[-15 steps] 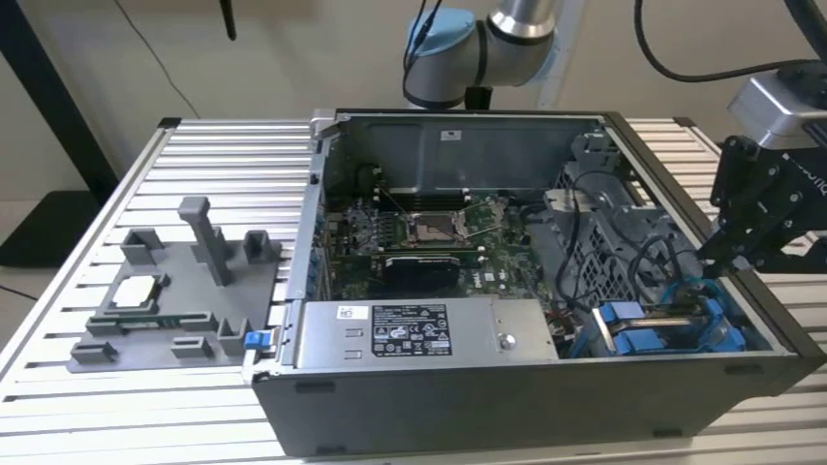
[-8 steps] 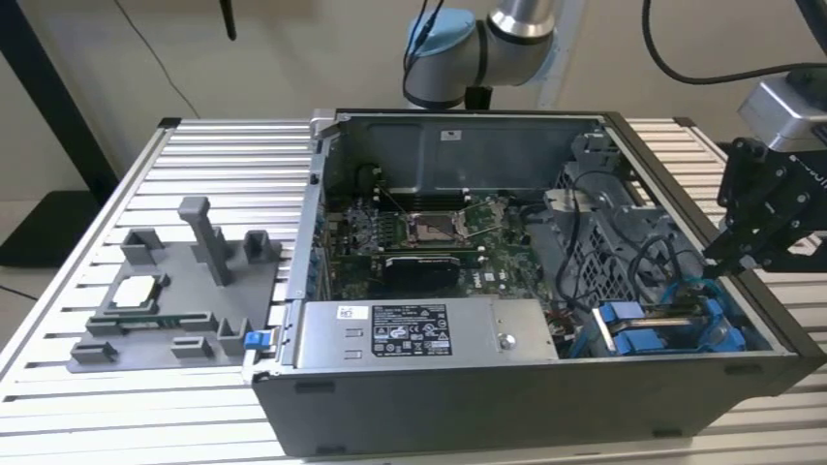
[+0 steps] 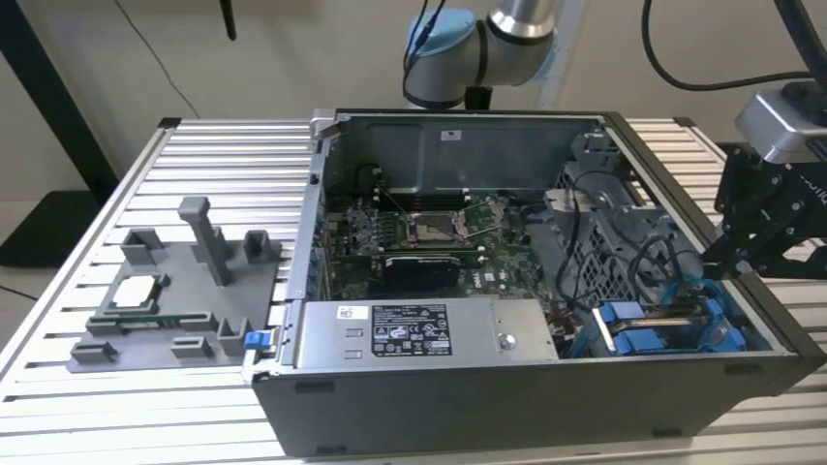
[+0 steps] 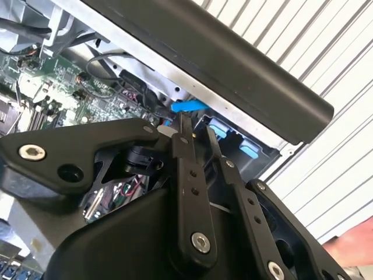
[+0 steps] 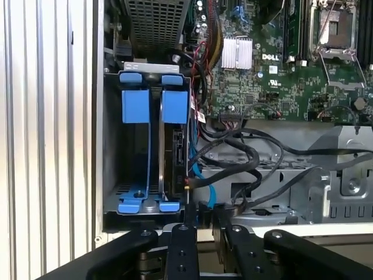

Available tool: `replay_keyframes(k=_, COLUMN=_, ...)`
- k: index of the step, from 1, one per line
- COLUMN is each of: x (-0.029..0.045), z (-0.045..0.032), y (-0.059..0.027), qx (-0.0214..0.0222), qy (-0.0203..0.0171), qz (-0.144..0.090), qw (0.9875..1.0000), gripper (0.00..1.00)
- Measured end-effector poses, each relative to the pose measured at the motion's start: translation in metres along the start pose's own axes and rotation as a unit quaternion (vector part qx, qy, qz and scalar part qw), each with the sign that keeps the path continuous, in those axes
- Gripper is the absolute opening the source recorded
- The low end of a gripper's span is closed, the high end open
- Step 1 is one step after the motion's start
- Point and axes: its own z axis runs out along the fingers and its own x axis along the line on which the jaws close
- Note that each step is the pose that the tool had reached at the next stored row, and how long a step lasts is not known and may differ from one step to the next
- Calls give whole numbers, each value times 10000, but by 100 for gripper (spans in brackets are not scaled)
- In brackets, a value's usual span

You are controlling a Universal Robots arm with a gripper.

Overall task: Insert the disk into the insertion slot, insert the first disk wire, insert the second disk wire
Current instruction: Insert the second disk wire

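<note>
**Pincer at the drive bay, disk seated on edge**

The pincer (image 5: 202, 205) stands slightly parted. In both wrist views I see a narrow gap between its black fingers (image 5: 185, 233), and I can make out nothing clamped there. Just beyond its tip lies the insertion slot (image 5: 141, 67), in the near corner of the computer case (image 3: 517, 407), on the exterior view's right. The disk (image 5: 178, 154) sits on edge in that slot, beneath a blue carrier (image 5: 175, 106). I see only one dark narrow side of it, and its broad faces are hidden. A blue wire (image 5: 201, 184) runs from the disk's lower end toward the pincer. Where it meets the disk is too crowded for me to tell whether it is plugged in. Black wires (image 5: 250, 163) loop just beside the slot, with their ends out of sight. Past them lie the motherboard (image 5: 274, 81) and the perforated cage (image 5: 154, 23). In the exterior view the arm's black wrist (image 3: 776, 203) is cut off at the frame's edge. The power-supply box (image 3: 427, 334) lies along the case's near wall, just beside the slot. In the second wrist view the case's black rim (image 4: 233, 64) covers most of the slot.
</note>
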Motion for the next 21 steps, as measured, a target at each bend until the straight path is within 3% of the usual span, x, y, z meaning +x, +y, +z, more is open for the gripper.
replay_keyframes(k=4, x=2, z=17, y=-1, qx=-14, qy=-67, qz=-4, qw=10000, gripper=100)
replay_keyframes(k=9, x=5, z=41, y=-1, qx=-36, qy=-102, qz=-5, qw=9999, gripper=100)
replay_keyframes(k=10, x=6, z=46, y=-2, qx=-38, qy=-104, qz=-5, qw=9999, gripper=0)
replay_keyframes(k=21, x=8, z=58, y=-2, qx=-39, qy=-106, qz=-4, qw=9999, gripper=0)
